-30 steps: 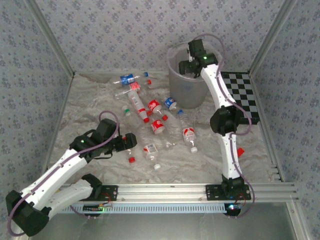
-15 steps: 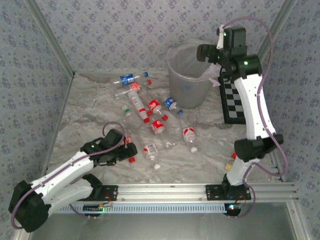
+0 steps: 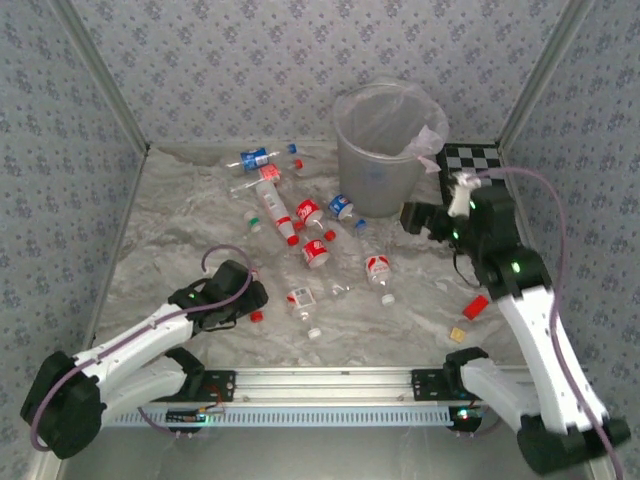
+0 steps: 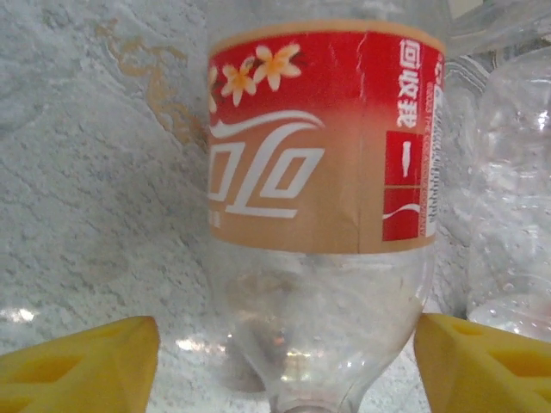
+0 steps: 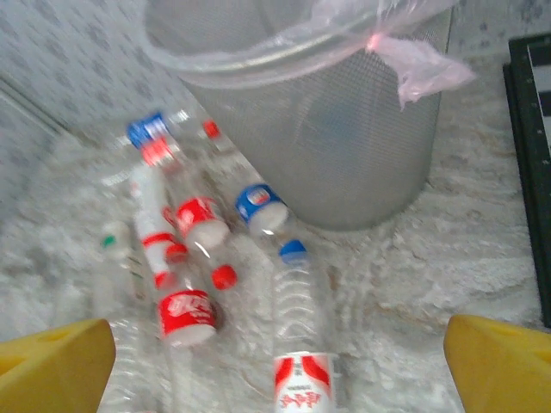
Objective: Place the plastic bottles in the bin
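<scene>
Marbled grey worktop [image 3: 170, 220], papered walls [image 3: 250, 60] around it. Left pincer [image 3: 248, 298] sits low, its jaws parted either side of a red-labelled bottle [image 4: 318, 138]; a gap shows on one side, so it is not gripping yet. That bottle lies flat, its long axis running straight away from the pincer, narrow end nearest. Beyond it, more bottles [image 3: 310, 215] lie scattered toward the bin [image 3: 372, 175], which stands well apart at the far side. Right pincer [image 3: 414, 218], spread wide and empty, hangs nearer the bin. The liner bag [image 3: 425, 140] drapes over the rim; what is inside cannot be told.
</scene>
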{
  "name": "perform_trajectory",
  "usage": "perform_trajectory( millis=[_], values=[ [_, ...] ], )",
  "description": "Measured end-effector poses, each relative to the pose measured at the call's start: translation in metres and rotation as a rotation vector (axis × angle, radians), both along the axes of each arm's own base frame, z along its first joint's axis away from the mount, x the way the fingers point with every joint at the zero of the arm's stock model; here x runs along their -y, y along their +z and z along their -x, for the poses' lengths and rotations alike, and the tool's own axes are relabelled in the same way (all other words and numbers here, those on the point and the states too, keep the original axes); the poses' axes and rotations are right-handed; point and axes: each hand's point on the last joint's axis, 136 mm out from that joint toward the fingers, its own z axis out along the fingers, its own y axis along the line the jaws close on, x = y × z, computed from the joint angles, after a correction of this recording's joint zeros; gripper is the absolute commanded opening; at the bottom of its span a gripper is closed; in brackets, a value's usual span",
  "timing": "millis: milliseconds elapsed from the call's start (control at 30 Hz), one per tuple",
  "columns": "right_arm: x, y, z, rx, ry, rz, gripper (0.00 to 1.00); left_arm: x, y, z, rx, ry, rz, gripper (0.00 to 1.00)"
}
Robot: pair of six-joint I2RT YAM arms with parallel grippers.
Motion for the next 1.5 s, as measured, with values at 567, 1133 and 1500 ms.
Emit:
perform_trajectory(
  millis=[567,1133,1500],
  values=[
    [-0.102,-0.069,0.006,-0.161,0.249,-0.106,0.99,-0.010,-0.019,-0.016,-0.015,0.016,-0.069,0.34],
    [-0.138,-0.053,-0.006,-0.140,0.322,-0.104,0.89,-0.001,0.057,-0.026,0.271,-0.053,0.080,0.05],
    [-0.224,-0.057,-0.023,-0.205,0.539,-0.180,1.00,0.075,0.114,-0.023,0.497,-0.373,0.268,0.00]
  ],
)
